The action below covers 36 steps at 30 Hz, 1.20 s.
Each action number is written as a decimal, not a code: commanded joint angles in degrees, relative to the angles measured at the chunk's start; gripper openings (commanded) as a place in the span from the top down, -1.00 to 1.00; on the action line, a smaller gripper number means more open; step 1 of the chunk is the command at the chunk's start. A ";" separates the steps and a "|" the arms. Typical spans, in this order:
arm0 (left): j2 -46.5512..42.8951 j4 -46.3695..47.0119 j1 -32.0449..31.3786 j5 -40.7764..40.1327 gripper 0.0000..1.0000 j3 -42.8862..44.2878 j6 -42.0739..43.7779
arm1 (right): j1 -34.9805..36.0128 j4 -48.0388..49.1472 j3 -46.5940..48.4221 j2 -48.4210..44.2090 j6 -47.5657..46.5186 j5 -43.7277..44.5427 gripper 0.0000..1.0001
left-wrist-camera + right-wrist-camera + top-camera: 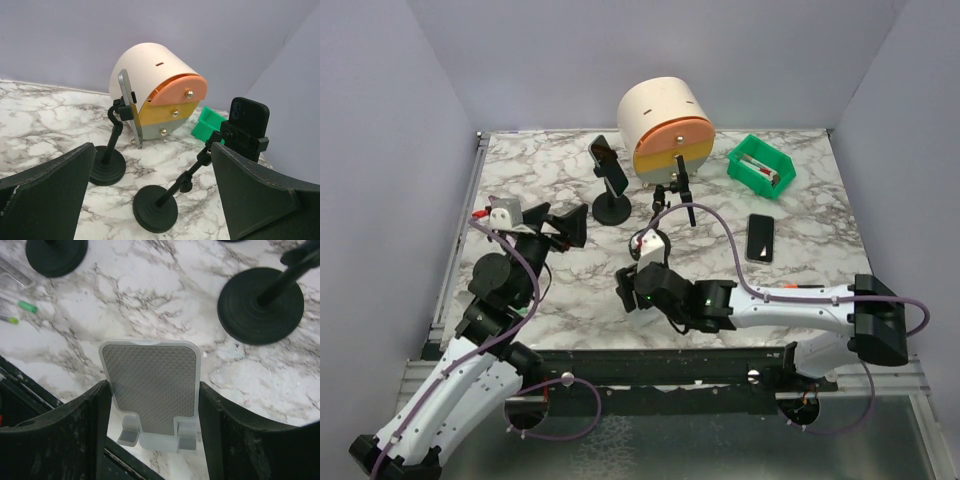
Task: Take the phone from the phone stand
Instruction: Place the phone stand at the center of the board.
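A black phone (760, 238) lies flat on the marble table (800, 200) at the right. My right gripper (628, 287) is shut on an empty grey phone stand (150, 395), with its fingers (225, 440) against both side edges. Two black round-base stands hold phones: one (610, 170) at mid-back and one (680, 192) beside it. In the left wrist view they show as a silver-edged phone (127, 102) and a black phone (248, 125). My left gripper (563, 226) is open and empty, short of the stands (152, 197).
A cream drawer unit (666, 125) with orange, yellow and grey fronts stands at the back. A green bin (760, 166) sits at the back right. Black stand bases (260, 305) lie just beyond the grey stand. Walls enclose the table.
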 commanded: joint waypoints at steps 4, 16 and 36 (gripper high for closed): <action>-2.51 -1.56 -0.27 -7.33 -0.98 -0.55 0.15 | 0.89 12.53 5.90 6.17 -2.55 7.65 0.06; -4.97 -3.25 -0.32 -13.50 -0.98 -0.81 -0.79 | 0.61 20.45 17.35 20.63 -7.14 9.26 0.07; -10.74 -3.84 -0.27 -14.15 -0.97 0.02 -1.51 | -9.24 20.68 41.22 39.30 -12.25 -1.06 0.07</action>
